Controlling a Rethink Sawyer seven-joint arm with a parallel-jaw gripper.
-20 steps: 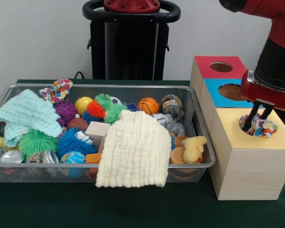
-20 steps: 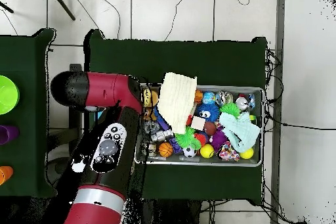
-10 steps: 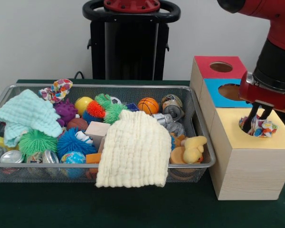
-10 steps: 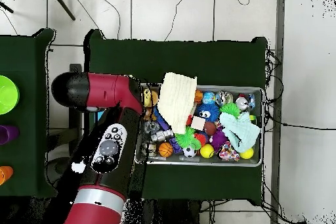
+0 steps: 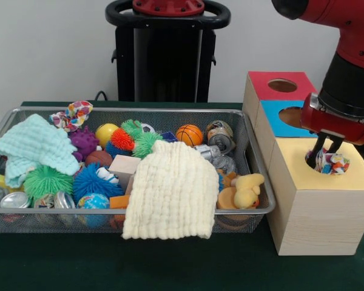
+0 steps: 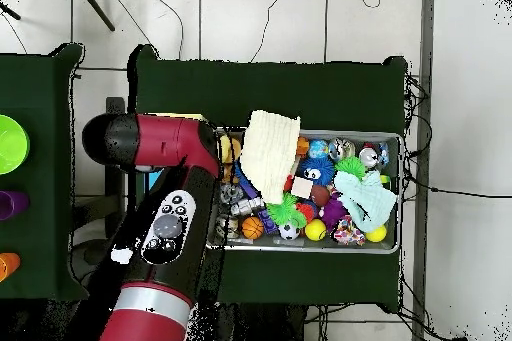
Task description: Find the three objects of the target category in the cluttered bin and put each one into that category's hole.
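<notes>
The gripper (image 5: 325,153) hung over the hole in the yellow-topped box (image 5: 352,176), its dark fingers (image 5: 318,147) reaching down into a multicoloured scrunchie (image 5: 332,163) that sat bunched in the hole's mouth; whether the fingers pinched the fabric or stood spread inside it could not be told. Behind that box stood a blue-topped box (image 5: 273,118) and a red-topped box (image 5: 264,85), each with a round hole. To the side of the boxes sat the wire bin (image 5: 255,173) on the green table (image 5: 170,267). A cream cloth (image 5: 170,194) was draped over the bin's near rim, and a pale mint cloth (image 5: 33,145) lay at the opposite end. A second patterned scrunchie (image 5: 73,114) rested against the far rim. Among the clutter lay a small basketball (image 5: 189,134), a yellow duck (image 5: 247,189), a blue spiky ball (image 5: 91,180), a green spiky ball (image 5: 45,180) and a tin can (image 5: 220,136). In the overhead view the red arm (image 6: 165,212) covered the boxes and hid the gripper beside the bin (image 6: 390,247).
</notes>
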